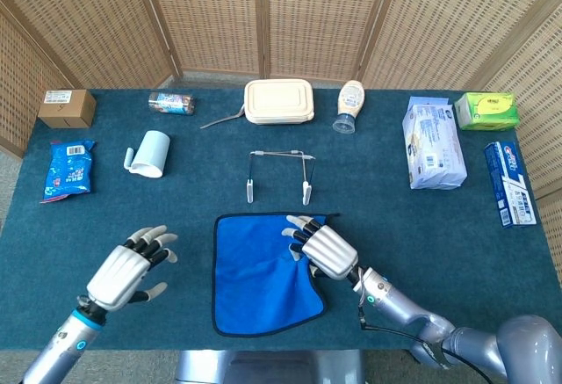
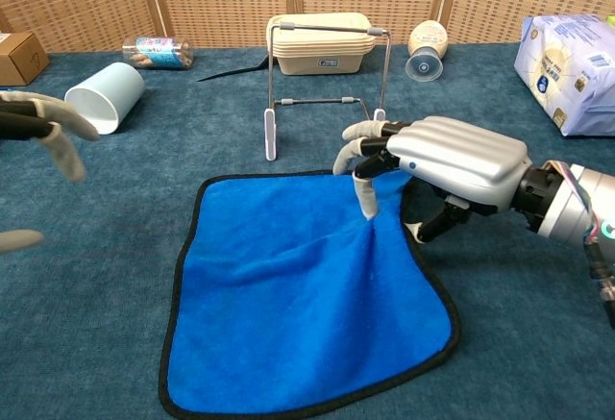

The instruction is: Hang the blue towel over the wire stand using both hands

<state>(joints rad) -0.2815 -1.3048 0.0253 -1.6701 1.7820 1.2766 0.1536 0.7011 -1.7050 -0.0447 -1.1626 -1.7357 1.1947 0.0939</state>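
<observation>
**A:** Woven cane screens behind, dark teal carpet-like table in front. Count?

**B:** One blue towel, one wire stand, two hands. Clutter: one cardboard box, one blue snack pack, one pale blue cup on its side, one small jar lying down, one cream lidded container, one squeeze bottle cap-down, one white wipes pack, one green box, one blue carton.

**A:** Towel position?

**B:** Mostly flat on the table, just in front of the stand, not on it. Plush, black-edged, rounded corners. Puckered into a ridge under the right hand.

**A:** Right hand state?

**B:** Fingers pinching the cloth up off the table near its far right corner, thumb tucked beneath. Cloth bunches there; looks pinched.

**A:** Left?

**B:** Left hand hovers left of the towel, fingers spread, nothing in it. Not touching the cloth.

**A:** View differences?

**B:** Head view shows the whole left hand and all the clutter. Chest view clips it to blurred fingertips at the left edge, but shows the stand's thin metal hoop upright with white-capped feet, and the towel's fold.
</observation>
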